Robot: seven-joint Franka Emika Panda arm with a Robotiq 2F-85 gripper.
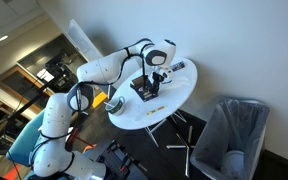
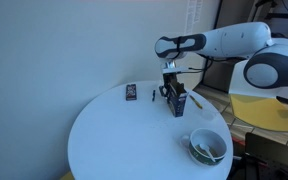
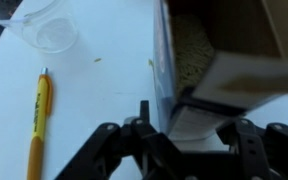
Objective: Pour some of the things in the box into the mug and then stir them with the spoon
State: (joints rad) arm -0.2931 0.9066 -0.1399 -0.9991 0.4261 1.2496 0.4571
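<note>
Your gripper (image 2: 173, 90) straddles small near-black carton with orange-yellow print (image 2: 178, 103), standing upright near table centre. Cannot tell if jaws pinch yet. Side approach leaves open top free for pouring. Round green-and-white mug (image 2: 208, 147) sits at carton's 5 o'clock, spoon (image 2: 211, 152) inside.

Even indoor light; the white table (image 2: 114, 135) shows clearly in both exterior views. Wrist view soft and blurred, the near box (image 3: 234, 60) out of focus
</note>
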